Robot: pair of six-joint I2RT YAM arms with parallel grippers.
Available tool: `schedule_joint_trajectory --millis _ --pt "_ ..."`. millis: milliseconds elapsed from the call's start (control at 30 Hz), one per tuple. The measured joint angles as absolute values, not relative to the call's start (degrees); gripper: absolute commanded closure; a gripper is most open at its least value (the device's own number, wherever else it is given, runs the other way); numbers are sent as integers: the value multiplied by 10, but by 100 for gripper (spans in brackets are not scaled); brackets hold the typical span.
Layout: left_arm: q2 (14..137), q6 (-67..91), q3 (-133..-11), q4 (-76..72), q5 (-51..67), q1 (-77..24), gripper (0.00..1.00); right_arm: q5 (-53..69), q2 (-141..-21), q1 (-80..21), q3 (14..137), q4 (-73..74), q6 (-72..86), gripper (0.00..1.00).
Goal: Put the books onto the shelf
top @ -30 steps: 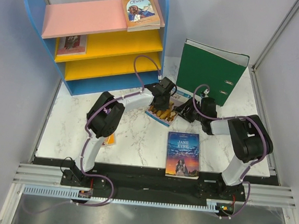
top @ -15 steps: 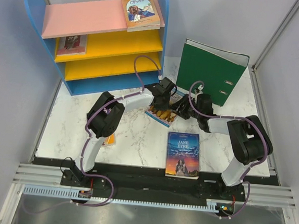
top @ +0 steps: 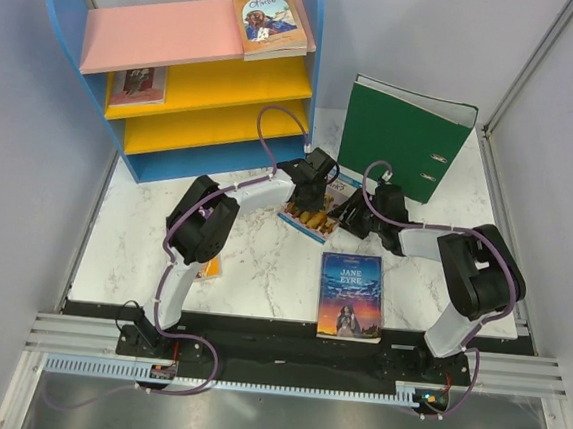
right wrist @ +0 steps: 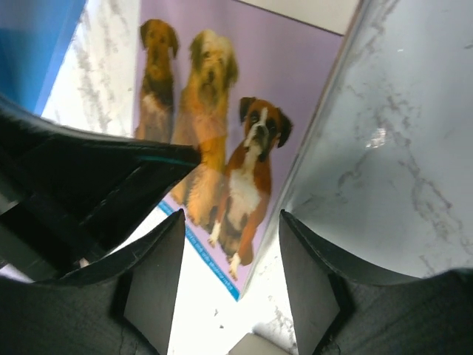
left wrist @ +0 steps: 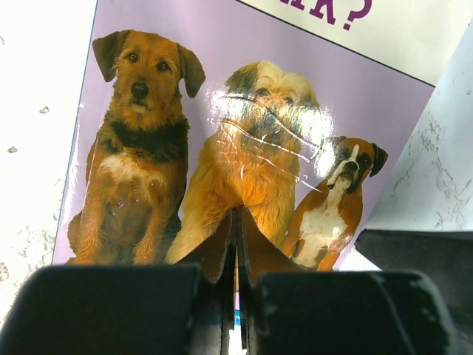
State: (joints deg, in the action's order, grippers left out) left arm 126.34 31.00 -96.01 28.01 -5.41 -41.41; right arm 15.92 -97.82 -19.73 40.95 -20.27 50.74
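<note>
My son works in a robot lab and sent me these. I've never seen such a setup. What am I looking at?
Two robot arms are bolted at the near edge of a marble-look table. The wide picture looks down from above. The two close-ups come from a small camera on each arm's wrist. On the table lie a dog book, with three dogs on its cover, and Jane Eyre, and a green binder stands at the back. The shelf has Othello on its pink top. The left gripper is shut over the dog book's cover. The right gripper is open beside that book, holding nothing.
</note>
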Motion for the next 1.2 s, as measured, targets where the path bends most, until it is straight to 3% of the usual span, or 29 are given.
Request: schedule_joint_trajectory --millis 600,867,900,1033,1200 --pt "1261 309 -960 282 -47 -416 98 130 -1013 -202 446 -202 497 41" --pt "1261 309 -966 302 -38 -434 98 135 -1024 -209 451 -213 498 46" --pt "1261 309 -968 305 -40 -436 98 135 -1026 -213 451 -216 498 49" --pt "1263 307 -974 319 -40 -438 98 135 -1036 -217 451 -223 499 76" --pt "1265 306 -979 332 -39 -441 98 133 -1052 -224 452 -231 509 93"
